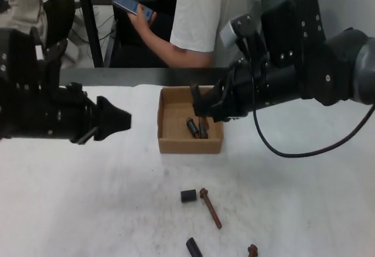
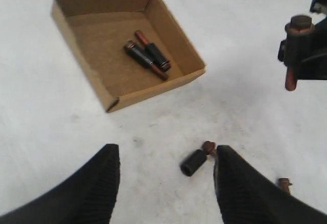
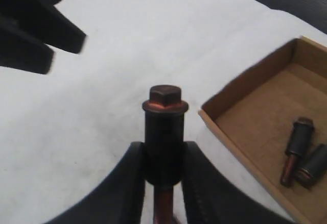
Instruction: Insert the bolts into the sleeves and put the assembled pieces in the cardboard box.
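Seen from the high view, a white tabletop [image 1: 88,198] carries an open cardboard box [image 1: 188,146] near its middle. Two assembled pieces [image 1: 197,127], each a bolt pushed through a dark sleeve, lie side by side inside the box, toward its 6 o'clock wall.

The right end effector [image 3: 164,155] pinches a third assembled piece [image 3: 163,127] by its black sleeve. The piece stands upright, with the bolt's copper-coloured hex head on top and the shank showing below. In the high view this end effector sits over the box's 12 to 1 o'clock part. Whether it is directly above the box cannot be told.

The left end effector [image 2: 166,150] hangs above the tabletop at the box's 9 o'clock, fingers spread and holding nothing.

At the box's 6 o'clock, loose parts lie on the tabletop. A short sleeve [image 1: 188,196] lies just beside a long bolt [image 1: 210,208]. Farther toward 6 o'clock are a second sleeve [image 1: 194,247] and a second bolt [image 1: 252,250].
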`<state>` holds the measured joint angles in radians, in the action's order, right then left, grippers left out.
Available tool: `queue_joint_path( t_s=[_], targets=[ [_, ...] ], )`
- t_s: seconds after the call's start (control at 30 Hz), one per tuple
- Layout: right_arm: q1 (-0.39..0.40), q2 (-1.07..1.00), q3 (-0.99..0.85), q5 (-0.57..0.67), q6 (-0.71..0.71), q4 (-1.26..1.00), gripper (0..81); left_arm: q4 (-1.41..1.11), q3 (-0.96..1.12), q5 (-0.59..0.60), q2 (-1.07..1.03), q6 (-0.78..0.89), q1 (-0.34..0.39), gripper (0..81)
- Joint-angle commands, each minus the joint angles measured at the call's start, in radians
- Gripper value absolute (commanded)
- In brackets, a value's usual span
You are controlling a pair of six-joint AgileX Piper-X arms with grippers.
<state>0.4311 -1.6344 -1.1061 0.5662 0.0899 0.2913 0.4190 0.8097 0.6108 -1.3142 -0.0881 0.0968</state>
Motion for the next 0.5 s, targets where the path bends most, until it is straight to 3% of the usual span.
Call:
queue_joint_path(
  t_s=[0.0,0.17,0.47],
  targets=[
    [-0.006,-0.014,-0.025,-0.030,0.011,0.016,0.8,0.032,0.016,-0.033,0.023,-0.032,0.008,51.6],
    [-0.003,-0.084,-0.087,-0.075,0.018,0.110,0.8,0.118,0.057,-0.122,0.058,-0.095,0.058,51.6],
    [-0.001,-0.188,-0.222,-0.198,0.023,0.276,0.8,0.132,0.063,-0.139,0.106,-0.091,0.122,51.6]
  ],
)
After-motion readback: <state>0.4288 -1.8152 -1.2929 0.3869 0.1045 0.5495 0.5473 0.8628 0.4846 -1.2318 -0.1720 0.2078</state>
